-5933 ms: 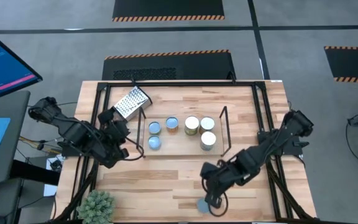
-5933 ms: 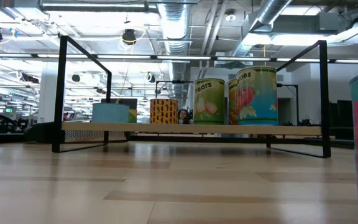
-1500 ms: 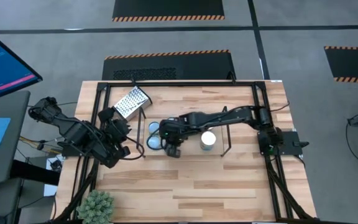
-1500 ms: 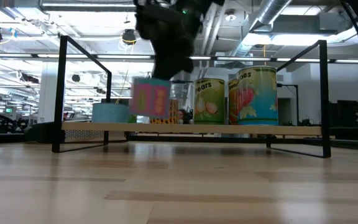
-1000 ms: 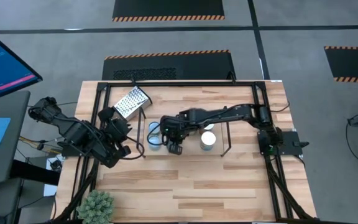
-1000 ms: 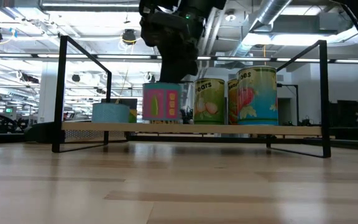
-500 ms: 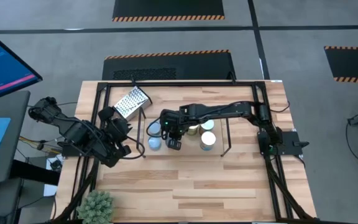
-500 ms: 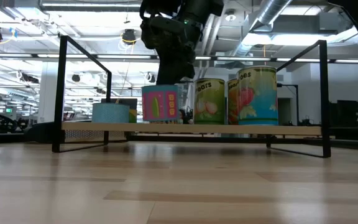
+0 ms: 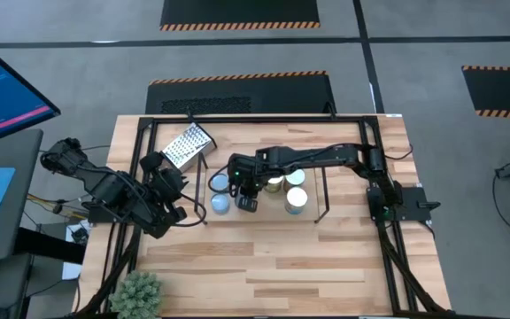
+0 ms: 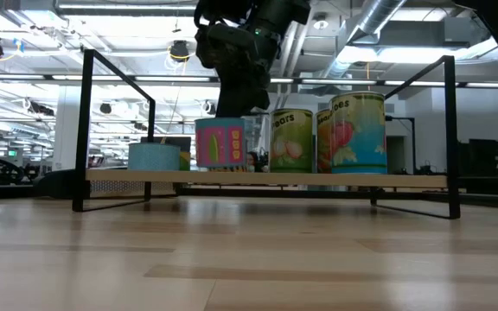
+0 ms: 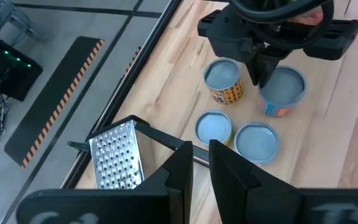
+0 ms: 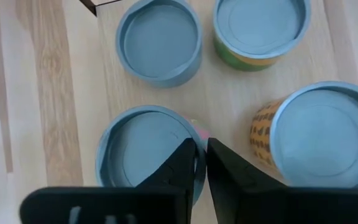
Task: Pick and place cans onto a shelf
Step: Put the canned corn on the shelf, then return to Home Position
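**A:** Can [image 10: 220, 142] first — the pink one. Where does it sit relative to the right gripper [image 12: 201, 163]?

**B:** Directly beneath it. It stands upright on the shelf [image 10: 266, 179], long axis vertical, and the gripper reaches straight down over its rim. In the right wrist view the two fingers [image 12: 182, 163] straddle the rim on the side nearest the orange patterned can [image 12: 316, 134], one inside the lid, one outside.

**A:** Gripping, or let go?

**B:** Fingers are close together with only a thin slot between them. I'd judge they are just slackened off the rim, but from these angles I cannot tell for certain whether they pinch it.

**A:** So the coming move?

**B:** Likely straight up, along the can's axis. Any sideways drift risks nudging the orange can just beside it.

**A:** And the other arm?

**B:** The left gripper [image 11: 199, 163] waits near the shelf's end by the grater [image 9: 189, 144], fingers nearly together, holding nothing. The right is plainly the nearer.
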